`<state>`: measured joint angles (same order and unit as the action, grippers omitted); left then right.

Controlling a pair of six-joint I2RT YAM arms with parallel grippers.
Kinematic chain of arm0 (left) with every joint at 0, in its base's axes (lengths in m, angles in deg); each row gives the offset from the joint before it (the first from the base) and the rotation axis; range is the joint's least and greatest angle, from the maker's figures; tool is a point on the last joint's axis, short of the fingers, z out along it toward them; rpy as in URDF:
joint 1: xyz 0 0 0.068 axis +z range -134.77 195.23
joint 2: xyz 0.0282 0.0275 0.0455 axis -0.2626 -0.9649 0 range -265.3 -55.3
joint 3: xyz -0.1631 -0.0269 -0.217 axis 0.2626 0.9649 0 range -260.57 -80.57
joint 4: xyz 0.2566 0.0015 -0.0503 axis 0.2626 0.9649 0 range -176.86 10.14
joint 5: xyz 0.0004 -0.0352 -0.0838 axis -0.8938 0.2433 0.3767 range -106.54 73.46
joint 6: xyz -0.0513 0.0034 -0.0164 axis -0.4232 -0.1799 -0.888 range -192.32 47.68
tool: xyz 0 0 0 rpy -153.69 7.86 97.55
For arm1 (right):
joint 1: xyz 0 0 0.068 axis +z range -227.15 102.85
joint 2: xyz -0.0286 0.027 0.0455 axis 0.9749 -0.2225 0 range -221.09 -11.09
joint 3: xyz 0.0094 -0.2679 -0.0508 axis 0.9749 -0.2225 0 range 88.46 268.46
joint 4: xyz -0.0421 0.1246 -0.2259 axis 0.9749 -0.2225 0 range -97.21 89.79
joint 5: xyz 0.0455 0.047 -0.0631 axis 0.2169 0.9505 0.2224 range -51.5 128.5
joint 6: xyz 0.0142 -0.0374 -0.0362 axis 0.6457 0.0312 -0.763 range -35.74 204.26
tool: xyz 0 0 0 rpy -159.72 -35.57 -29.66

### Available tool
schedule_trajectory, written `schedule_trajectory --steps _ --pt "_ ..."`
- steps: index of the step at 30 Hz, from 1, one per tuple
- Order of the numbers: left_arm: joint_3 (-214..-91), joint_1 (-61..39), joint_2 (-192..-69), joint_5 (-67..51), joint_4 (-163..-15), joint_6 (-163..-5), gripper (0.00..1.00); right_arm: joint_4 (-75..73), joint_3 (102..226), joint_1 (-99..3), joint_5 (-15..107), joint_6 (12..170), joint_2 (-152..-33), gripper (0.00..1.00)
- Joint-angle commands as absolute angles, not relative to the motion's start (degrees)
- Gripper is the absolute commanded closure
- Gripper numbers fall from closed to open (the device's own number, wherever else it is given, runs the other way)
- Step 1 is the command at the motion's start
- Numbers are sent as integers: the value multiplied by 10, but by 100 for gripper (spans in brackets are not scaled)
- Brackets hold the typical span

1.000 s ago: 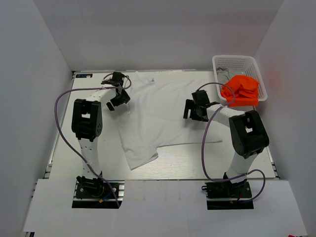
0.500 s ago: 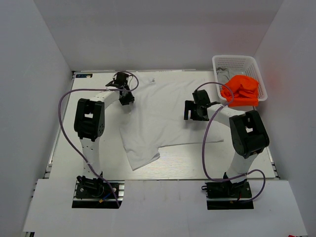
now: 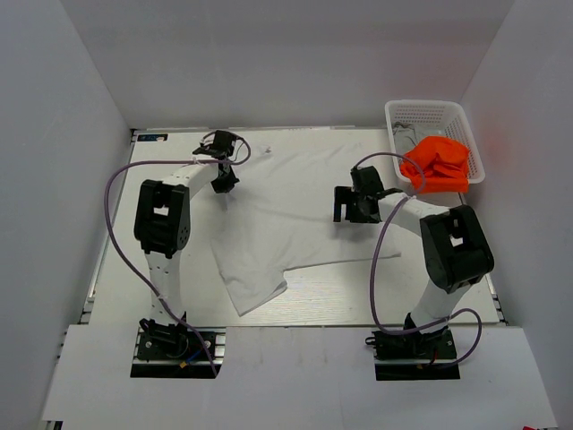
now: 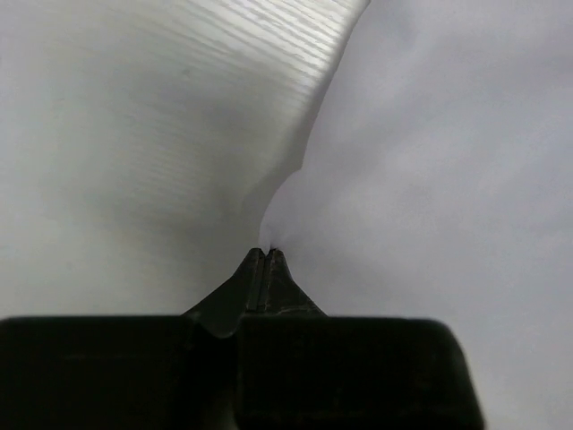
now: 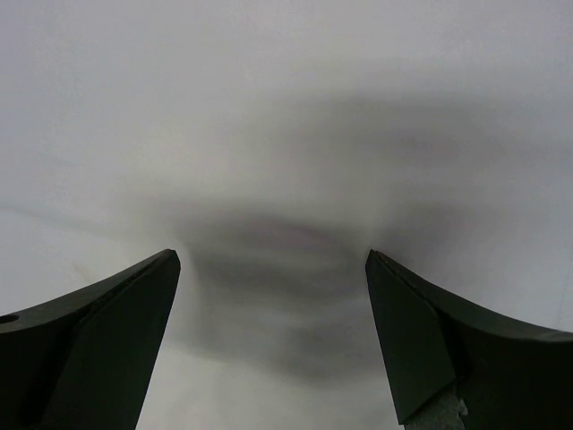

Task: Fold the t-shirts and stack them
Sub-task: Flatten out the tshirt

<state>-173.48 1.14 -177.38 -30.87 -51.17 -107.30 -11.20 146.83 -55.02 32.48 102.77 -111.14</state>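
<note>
Cloth covered much of the table (image 3: 340, 296): the white t-shirt (image 3: 295, 206) lay spread across the middle, mostly flat. Its collar end pointed toward the left, and 1 sleeve stuck out at the near left.

The left gripper (image 3: 224, 182) sat at the shirt's far-left edge. In the left wrist view its jaws were pressed together with no gap, pinching the very rim of the white cloth at their tips (image 4: 266, 260). Bare table (image 4: 134, 116) showed to the left of the tips and the shirt (image 4: 430, 179) ran off to the right.

The right gripper (image 3: 342, 206) hung over the right half of the same shirt with its jaws spread wide and nothing between them. The right wrist view showed only white fabric (image 5: 269, 107) below the 2 dark fingers (image 5: 107, 322). That view was blurred, so I could not tell whether the fingertips touched the cloth.

The orange t-shirt (image 3: 436, 163) sat bunched in the white lattice basket (image 3: 430, 112) at the far right corner, spilling over its near rim. A bit of the grey t-shirt (image 3: 400, 134) showed in the basket just beside the orange one. Both were well apart from the 2 grippers.
</note>
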Motion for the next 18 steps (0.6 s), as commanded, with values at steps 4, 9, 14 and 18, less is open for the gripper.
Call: schedule_trajectory --steps 4,9,14,18 --pt "-1785 -24 -1709 -400 -447 -1079 100 -119 1453 -540 370 1014 -1080 10" --pt "-1869 -95 -1748 -419 -372 -1102 100 -123 1451 -539 379 1023 -1083 10" --pt "-1942 -168 -1813 -398 -325 -1147 100 -108 1434 -543 398 1033 -1069 10" --pt "-1960 -234 -1852 -359 -303 -1152 97 -103 1425 -545 392 1052 -1067 10"
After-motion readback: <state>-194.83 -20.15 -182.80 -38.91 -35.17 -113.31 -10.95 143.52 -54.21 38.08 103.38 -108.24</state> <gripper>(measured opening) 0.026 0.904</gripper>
